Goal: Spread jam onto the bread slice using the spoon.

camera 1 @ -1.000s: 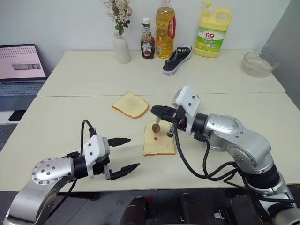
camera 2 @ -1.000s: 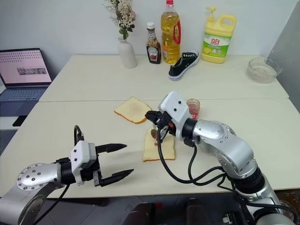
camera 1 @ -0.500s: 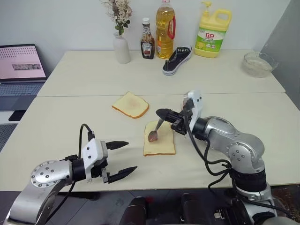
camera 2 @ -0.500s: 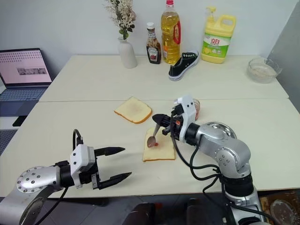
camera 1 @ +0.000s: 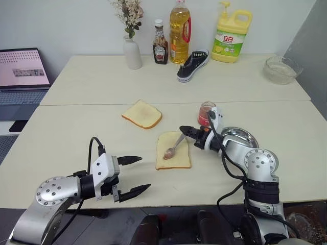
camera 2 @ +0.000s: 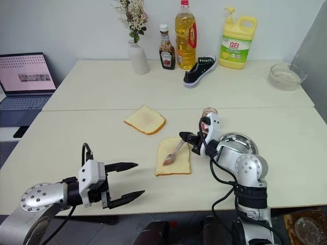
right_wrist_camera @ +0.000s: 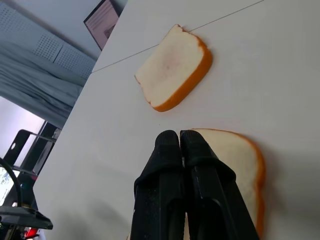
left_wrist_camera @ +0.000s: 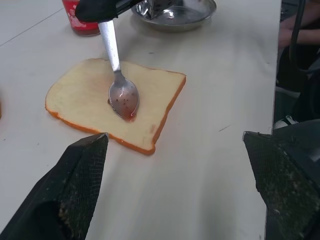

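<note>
The spoon (camera 1: pixel 173 148) has been lowered since a second ago; its bowl is now pressed onto the bread slice (camera 1: pixel 173 157) near the surface's middle, so spreading is judged begun. It is gripped by the closed right claw (camera 1: pixel 186 130). The left claw (camera 1: pixel 134 175) is held open near the front edge. The jam (camera 1: pixel 205 112) and a steel dish (camera 1: pixel 240 137) are kept behind, obstructing nothing.

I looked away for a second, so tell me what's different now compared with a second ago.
The right gripper, shut on the spoon, came down and rolled, laying the spoon's bowl on the bread slice, which was already dabbed with jam. The left gripper stayed open and idle; both slices, the jam jar and the steel dish stayed put.
</note>
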Robot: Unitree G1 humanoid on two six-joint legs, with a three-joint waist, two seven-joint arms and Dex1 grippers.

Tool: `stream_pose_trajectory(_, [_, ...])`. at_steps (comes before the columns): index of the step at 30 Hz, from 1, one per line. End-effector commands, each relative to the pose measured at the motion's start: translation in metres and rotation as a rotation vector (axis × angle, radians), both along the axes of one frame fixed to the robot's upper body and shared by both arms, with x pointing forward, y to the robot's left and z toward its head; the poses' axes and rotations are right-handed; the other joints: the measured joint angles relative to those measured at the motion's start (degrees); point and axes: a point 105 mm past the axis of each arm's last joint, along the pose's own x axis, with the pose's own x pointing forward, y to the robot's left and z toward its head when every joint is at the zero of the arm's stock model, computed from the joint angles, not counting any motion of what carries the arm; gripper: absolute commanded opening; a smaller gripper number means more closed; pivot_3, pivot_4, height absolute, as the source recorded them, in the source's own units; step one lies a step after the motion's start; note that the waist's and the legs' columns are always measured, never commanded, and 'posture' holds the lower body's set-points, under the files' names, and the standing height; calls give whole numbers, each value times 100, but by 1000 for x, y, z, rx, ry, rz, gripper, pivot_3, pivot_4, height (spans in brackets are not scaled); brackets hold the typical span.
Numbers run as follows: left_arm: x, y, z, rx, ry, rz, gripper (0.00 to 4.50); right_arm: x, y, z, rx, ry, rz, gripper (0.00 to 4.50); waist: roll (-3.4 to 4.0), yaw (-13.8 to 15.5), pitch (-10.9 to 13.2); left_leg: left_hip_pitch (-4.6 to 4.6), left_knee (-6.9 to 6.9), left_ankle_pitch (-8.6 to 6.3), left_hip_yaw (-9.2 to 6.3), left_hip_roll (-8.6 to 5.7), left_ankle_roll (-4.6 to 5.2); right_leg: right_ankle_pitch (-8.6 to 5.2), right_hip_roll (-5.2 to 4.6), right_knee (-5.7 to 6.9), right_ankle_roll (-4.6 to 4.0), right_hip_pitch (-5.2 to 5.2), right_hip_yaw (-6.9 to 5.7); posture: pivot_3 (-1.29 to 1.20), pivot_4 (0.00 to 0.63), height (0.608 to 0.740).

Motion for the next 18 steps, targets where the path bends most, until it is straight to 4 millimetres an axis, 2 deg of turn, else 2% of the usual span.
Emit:
stream_pose_trajectory(1, [-1,-6,8,-11,-32,-19,4500,9,-16,10,-16,-46,-74,29,0,1,0,0,0,0,1,1,0,0,1,0,0,0,0,0,150,740])
stream_pose_trajectory(10, [1,-12,10,-14,-29,-32,4500,14,-44,17,-21,-52,-167,29,0,1,0,0,1,0,4,10,0,2,10,-1,-2,1,1,0,150,740])
stream_pose_trajectory(14, [1,-9,6,-11,-23,-30,4500,12,-47,24,-5,-60,-173,29,0,1,0,1,1,0,7,26,0,2,27,-3,-3,1,1,0,150,740])
stream_pose_trajectory(18, [2,-7,3,-9,-21,-26,4500,10,-36,35,61,-64,-149,29,0,1,0,2,1,0,7,46,0,2,49,-3,-6,-1,2,0,150,740])
